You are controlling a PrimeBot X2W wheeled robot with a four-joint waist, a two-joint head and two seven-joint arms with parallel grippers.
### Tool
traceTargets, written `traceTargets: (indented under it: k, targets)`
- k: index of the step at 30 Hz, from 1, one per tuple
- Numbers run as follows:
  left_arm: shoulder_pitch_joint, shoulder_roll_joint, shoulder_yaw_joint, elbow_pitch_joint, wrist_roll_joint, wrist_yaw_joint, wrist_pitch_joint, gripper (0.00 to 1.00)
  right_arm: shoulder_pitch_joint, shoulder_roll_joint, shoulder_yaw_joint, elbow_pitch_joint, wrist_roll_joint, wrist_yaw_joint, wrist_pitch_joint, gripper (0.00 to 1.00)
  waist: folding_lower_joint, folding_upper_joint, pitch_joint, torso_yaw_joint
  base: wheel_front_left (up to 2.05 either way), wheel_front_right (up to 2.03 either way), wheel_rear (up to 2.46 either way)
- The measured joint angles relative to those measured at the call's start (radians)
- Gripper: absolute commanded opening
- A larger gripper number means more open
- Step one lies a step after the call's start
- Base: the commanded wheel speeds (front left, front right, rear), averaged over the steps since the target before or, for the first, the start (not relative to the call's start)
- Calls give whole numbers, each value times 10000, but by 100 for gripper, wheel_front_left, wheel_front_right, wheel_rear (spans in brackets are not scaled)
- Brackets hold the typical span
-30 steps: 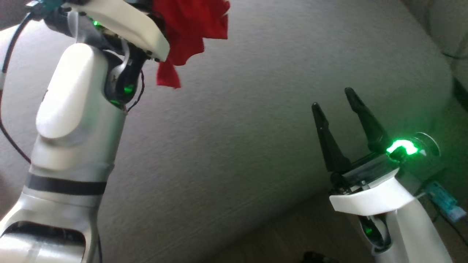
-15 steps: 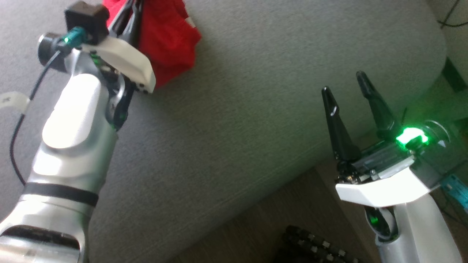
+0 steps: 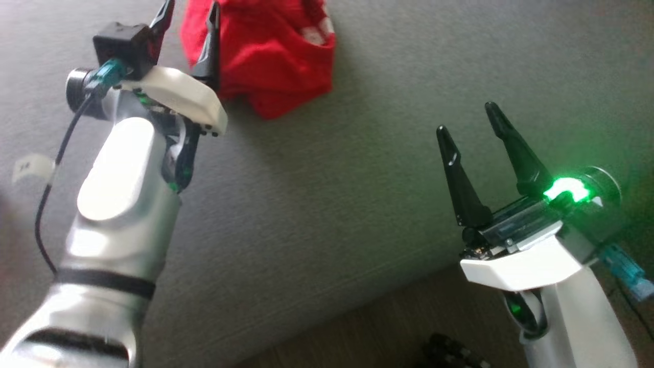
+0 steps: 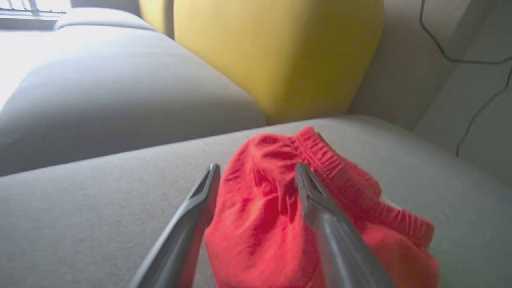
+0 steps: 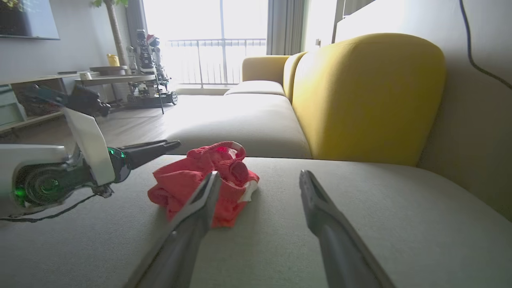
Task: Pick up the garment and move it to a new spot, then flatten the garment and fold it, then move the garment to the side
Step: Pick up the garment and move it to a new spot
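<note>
1. Daylight floods in through the balcony window (image 5: 208, 44), burnt out to white, and it bleaches the far seat cushion (image 5: 240, 116).
2. From the head, the grey sofa seat (image 3: 327, 214) looks dim and grainy, while the pale left forearm (image 3: 115, 176) glares white.
3. A green lamp (image 3: 562, 190) on the right wrist tints the fabric around it.
4. The red garment (image 3: 276, 56) throws a soft shadow beside it.
5. In the wrist views the near fingers (image 4: 332, 232) are soft and out of focus.

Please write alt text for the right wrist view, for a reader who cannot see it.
A crumpled red garment lies on a grey sofa seat, beyond the open right gripper. The left gripper reaches toward it from the view's left; a yellow backrest stands behind.
</note>
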Motion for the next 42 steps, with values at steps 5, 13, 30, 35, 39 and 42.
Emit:
traceTargets:
  k: [5,13,30,35,39,42]
  targets:
    - [1721,-75,991,-2050,236,320,-69,100,17,0,25,255,-282,0,0,100,-1,0,-414,750,0,0,0]
    - [4163,-497,1693,-4370,1018,514,-71,100,92,-6,-257,734,-445,0,0,100,-2,0,-1042,1944,0,0,0]
    - [8244,-679,2637,-7122,1202,656,-71,100,1227,0,-756,1609,-667,0,2,100,-2,0,-3057,3516,0,0,0]
    - [9108,-669,2857,-7306,1287,842,-71,100,1733,0,-863,1678,-690,0,2,100,-2,0,-3453,3499,0,0,0]
    - [9522,-671,2851,-7206,1275,851,-71,100,1941,0,-895,1716,-690,0,2,100,-2,0,-3621,3379,0,0,0]
    - [9635,-673,2817,-7125,1275,922,-71,100,1964,2,-886,1778,-690,0,2,100,-2,0,-3701,3305,0,0,0]
